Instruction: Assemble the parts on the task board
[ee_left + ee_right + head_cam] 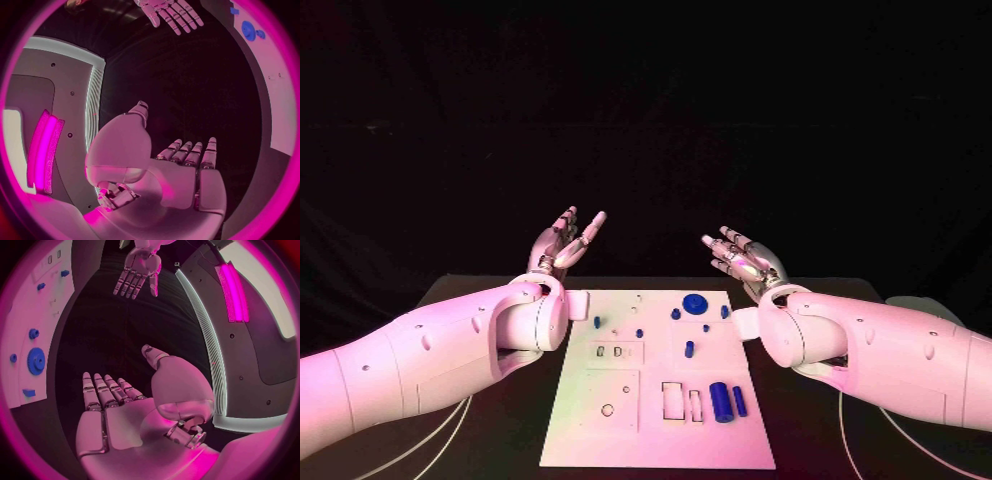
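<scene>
The task board [661,400] lies on the black table [488,300] between and below both raised hands, its blue parts [694,302] scattered on it: a gear nearest the fingertips, cylinders [720,400] closer to the forearms. The left hand [567,243] and right hand [744,257] hover beyond the board's far edge, fingers spread, holding nothing

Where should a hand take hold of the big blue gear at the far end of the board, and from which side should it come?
Probably by the toothed rim of the large blue gear, pinched across from above. It lies flat on the task board, so only its rim and top face are free. The right hand, open, is nearer than the left hand.
</scene>
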Robot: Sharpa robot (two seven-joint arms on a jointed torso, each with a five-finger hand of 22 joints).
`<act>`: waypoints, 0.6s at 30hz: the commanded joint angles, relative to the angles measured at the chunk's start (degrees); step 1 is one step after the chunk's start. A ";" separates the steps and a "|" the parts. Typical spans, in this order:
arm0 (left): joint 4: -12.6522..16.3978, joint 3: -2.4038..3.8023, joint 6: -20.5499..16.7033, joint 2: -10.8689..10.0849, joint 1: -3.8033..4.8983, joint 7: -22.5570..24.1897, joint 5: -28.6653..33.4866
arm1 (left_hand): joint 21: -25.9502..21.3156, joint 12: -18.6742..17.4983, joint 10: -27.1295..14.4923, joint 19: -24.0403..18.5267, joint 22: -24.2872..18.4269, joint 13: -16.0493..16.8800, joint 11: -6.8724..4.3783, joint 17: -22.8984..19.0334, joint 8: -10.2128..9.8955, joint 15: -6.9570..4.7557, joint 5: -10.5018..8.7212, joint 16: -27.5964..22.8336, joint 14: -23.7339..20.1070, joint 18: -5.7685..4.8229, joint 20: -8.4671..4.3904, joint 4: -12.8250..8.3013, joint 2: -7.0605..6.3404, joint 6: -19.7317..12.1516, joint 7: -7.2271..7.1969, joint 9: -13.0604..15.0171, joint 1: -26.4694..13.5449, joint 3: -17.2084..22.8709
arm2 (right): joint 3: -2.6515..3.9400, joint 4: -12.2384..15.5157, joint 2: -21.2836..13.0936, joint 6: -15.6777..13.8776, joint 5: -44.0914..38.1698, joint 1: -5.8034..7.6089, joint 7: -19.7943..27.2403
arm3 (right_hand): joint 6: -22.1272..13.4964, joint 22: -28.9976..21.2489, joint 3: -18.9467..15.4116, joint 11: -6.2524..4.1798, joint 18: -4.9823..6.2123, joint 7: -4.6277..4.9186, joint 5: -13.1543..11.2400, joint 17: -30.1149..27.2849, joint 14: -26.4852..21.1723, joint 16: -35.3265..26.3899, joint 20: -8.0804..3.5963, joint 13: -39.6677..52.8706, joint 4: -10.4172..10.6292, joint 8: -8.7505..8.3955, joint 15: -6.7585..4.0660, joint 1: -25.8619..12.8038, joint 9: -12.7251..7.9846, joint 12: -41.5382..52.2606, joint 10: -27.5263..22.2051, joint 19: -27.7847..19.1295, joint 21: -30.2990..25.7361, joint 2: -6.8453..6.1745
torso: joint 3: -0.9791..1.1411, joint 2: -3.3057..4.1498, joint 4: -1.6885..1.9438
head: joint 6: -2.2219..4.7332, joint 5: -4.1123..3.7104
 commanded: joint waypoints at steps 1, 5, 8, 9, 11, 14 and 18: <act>-0.08 0.00 4.03 0.18 0.11 1.33 -1.11 | 0.28 0.39 0.38 0.15 0.11 0.17 0.96 0.22 0.47 0.79 0.35 0.48 0.42 1.19 0.63 0.61 0.13 0.86 5.74 0.16 1.93 0.08 | -0.60 -1.03 0.43 9.89 -3.39 0.75 -3.40 | 4.77 0.96 2.17 0.93 0.76 9.70 -0.09 1.07 6.47 1.69 0.60 0.69 -2.76 1.50 0.90 5.56 1.16 1.32 6.20 4.34 1.83 -0.40 | 0.00 0.01 0.00 | 0.01 0.00; -0.08 0.00 4.03 0.18 0.11 1.33 -1.11 | 0.88 0.92 2.84 1.53 0.42 0.58 1.93 1.00 1.20 1.57 0.34 1.43 3.56 1.92 0.70 0.55 0.67 3.35 6.77 0.71 3.25 0.35 | -1.19 -1.76 0.72 11.73 -3.85 1.36 -4.06 | 13.87 1.97 3.40 -0.03 2.04 9.51 -0.36 2.96 18.71 4.83 0.58 1.45 -6.20 4.43 -0.53 9.88 3.32 2.99 17.68 9.88 4.19 -1.23 | 0.00 0.01 0.00 | 0.01 0.00; 2.22 -0.01 4.85 -2.87 0.13 1.92 -1.04 | 4.28 2.68 10.59 10.91 2.18 1.57 3.53 3.23 3.40 4.18 0.33 5.00 13.41 1.90 0.83 0.51 1.25 10.00 8.01 2.15 5.37 0.76 | -1.09 -2.15 -1.12 5.44 -18.97 2.22 -0.47 | 19.17 2.27 3.91 -0.66 2.87 9.24 -0.23 3.91 25.33 6.50 0.51 1.90 -7.63 6.23 -1.34 11.50 4.54 4.12 25.69 12.18 5.16 -1.79 | 0.02 1.27 0.29 | -0.35 -0.13; 2.45 -0.01 4.80 -3.17 0.15 2.02 -1.03 | 5.64 3.30 13.55 14.67 2.82 1.85 3.71 3.87 4.09 4.12 0.29 6.08 16.41 1.78 0.90 0.45 1.35 11.96 8.35 2.58 5.95 0.85 | -1.08 -2.26 -1.14 5.13 -19.92 2.33 -0.39 | 22.40 2.46 4.25 -1.09 3.37 9.06 -0.04 4.50 29.63 7.56 0.54 2.12 -8.21 7.32 -1.83 12.09 5.25 4.79 30.73 13.81 5.77 -2.00 | 0.01 1.44 0.22 | -0.37 -0.13; 2.94 0.00 4.98 -3.79 0.20 2.11 -1.03 | 8.58 5.23 21.41 22.67 4.08 2.58 4.42 5.38 6.00 2.59 0.37 8.75 23.69 2.63 0.74 0.29 1.56 17.01 8.58 3.72 7.54 1.12 | -1.07 -2.45 -1.22 4.58 -21.96 2.61 -0.38 | 24.89 2.43 4.54 -1.40 3.75 8.75 -0.14 4.77 32.43 8.01 0.55 2.16 -8.68 8.06 -2.21 12.45 5.74 4.86 34.53 14.61 6.05 -2.32 | 0.04 1.79 0.20 | -0.40 -0.25; 3.56 0.03 5.37 -4.51 0.33 2.07 -1.04 | 12.32 8.01 33.84 32.17 5.22 3.30 4.34 8.01 9.90 1.21 0.40 13.63 37.30 5.75 0.52 0.04 1.70 26.75 8.55 5.95 9.86 1.45 | -1.05 -2.64 -1.35 4.20 -24.26 3.00 -0.59 | 28.95 2.61 5.05 -2.03 4.37 8.24 -0.31 4.91 34.71 8.33 0.54 2.24 -9.23 9.27 -2.83 12.88 6.50 4.80 38.46 17.21 6.93 -2.70 | 0.07 2.18 0.22 | -0.42 -0.35; 4.80 0.23 6.43 -5.58 0.52 1.74 -1.40 | 13.91 9.15 44.35 38.22 4.96 3.47 2.88 8.82 13.64 -0.78 0.52 15.33 43.57 7.81 0.28 -0.26 1.50 35.96 7.52 8.08 12.51 1.78 | -1.03 -2.77 -1.64 3.93 -27.82 3.69 -1.10 | 32.70 3.14 5.74 -2.58 5.09 7.77 -0.30 4.97 36.77 8.51 0.53 2.21 -9.60 10.18 -3.49 13.11 7.06 4.30 40.89 22.54 8.72 -3.12 | 0.09 2.89 0.30 | -0.40 -0.64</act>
